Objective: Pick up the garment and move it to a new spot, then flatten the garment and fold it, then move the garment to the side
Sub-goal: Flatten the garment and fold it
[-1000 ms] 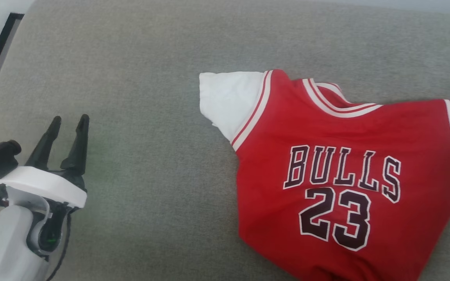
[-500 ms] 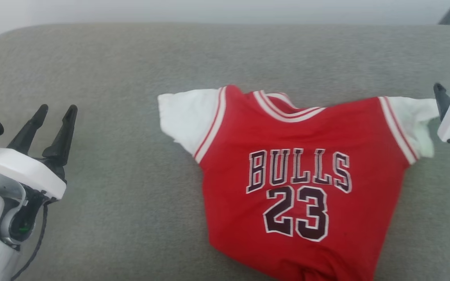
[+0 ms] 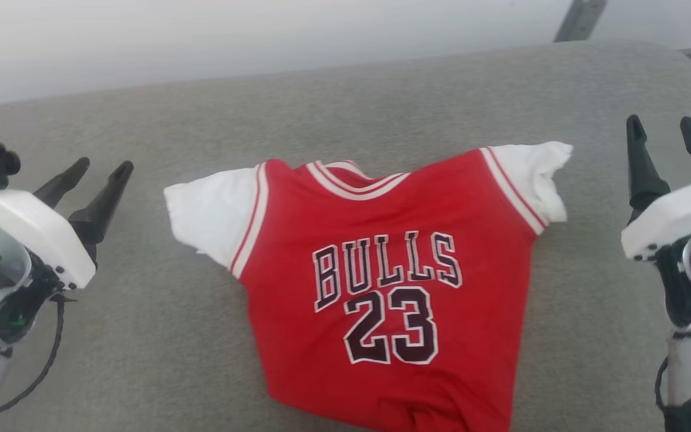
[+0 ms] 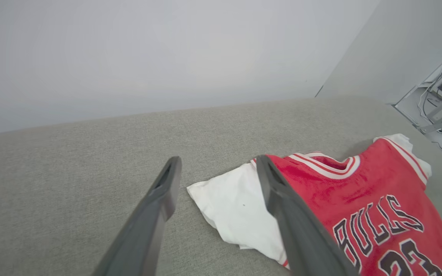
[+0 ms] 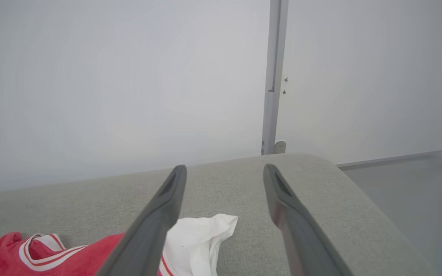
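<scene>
Red shirt (image 3: 381,258) with white sleeves lies face up on a grey fabric cushion (image 3: 141,360), "BULLS" and "23" readable, collar toward the far edge, hem toward the near edge, roughly midway between the cushion's left and right sides. Body mostly flat, a few wrinkles near the hem. Left-hand sleeve (image 3: 207,216) is spread flat; right-hand sleeve (image 3: 540,174) is crumpled and folded on itself. Left gripper (image 3: 105,163) sits by the cushion's left side, well apart from the shirt, fingers spread with nothing between them, touching no cloth. Right gripper (image 3: 660,122) sits by the cushion's right side, near the crumpled sleeve but apart from it, fingers also spread and empty. In the left wrist view the left gripper (image 4: 218,159) points across the cushion toward the flat sleeve, and the shirt (image 4: 359,191) lies beyond and to the side of the fingers. In the right wrist view the right gripper (image 5: 225,168) points at the far right corner of the cushion, with the shirt (image 5: 202,237) low in that view, its crumpled sleeve partly behind one finger. Pale wall (image 5: 90,76) runs behind the far edge, with a grey post (image 5: 274,76) standing against it and grey floor (image 5: 416,184) past the cushion's right corner.
</scene>
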Controlling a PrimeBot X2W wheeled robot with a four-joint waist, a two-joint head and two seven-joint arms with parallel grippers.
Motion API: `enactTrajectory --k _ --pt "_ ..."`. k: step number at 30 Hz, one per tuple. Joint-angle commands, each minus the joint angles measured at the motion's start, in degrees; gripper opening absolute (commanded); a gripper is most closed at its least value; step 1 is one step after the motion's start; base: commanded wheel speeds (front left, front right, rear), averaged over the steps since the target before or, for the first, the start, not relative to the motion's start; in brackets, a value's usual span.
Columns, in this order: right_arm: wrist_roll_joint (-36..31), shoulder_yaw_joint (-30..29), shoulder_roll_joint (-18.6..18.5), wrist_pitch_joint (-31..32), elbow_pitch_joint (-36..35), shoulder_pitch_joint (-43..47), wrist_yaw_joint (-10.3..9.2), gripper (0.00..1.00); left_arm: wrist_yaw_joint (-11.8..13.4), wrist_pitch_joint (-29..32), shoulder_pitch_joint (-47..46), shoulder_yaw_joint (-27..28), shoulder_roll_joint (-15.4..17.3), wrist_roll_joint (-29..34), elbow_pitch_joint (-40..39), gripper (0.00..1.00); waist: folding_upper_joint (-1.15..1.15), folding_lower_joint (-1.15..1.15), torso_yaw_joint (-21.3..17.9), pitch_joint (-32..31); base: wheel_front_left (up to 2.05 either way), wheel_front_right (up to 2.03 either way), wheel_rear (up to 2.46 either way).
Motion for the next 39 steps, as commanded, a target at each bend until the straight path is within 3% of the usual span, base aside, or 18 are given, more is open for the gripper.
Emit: enactTrajectory --k 1,12,18,29,34,39 --pt "-0.79 0.23 0.51 -1.16 -1.31 1.52 -0.03 1.0 0.13 1.81 -1.2 -0.31 0.2 -0.73 0.5 1.0 0.0 0.0 -1.75 -0.69 0.0 0.0 0.0" --pt "1.97 0.9 2.2 -5.33 -9.46 8.63 -0.03 1.0 2.02 21.2 -8.17 -6.24 0.5 -2.08 6.79 1.0 0.0 0.0 -7.25 -0.43 0.0 0.0 0.0" --pt "4.12 1.26 2.18 -5.84 -11.19 10.23 -0.03 1.0 4.03 27.05 -10.09 -8.38 -0.26 -1.77 11.79 1.0 0.0 0.0 -9.03 0.82 0.0 0.0 0.0" --pt "5.92 1.87 2.17 -5.04 -13.98 10.75 -0.03 1.0 4.75 32.61 -14.36 -10.21 -0.74 -1.23 26.32 1.0 0.0 0.0 -12.02 5.39 0.0 0.0 0.0" --pt "6.16 1.45 2.16 -5.04 -14.85 10.44 -0.03 1.0 4.51 34.78 -15.13 -11.0 -2.75 -1.81 31.76 1.0 0.0 0.0 -12.39 7.03 0.0 0.0 0.0" --pt "6.42 0.7 2.16 -4.73 -15.34 9.85 -0.03 1.0 6.11 40.07 -14.57 -10.98 -6.47 -4.45 35.94 1.0 0.0 0.0 -12.13 7.82 0.0 0.0 0.0"
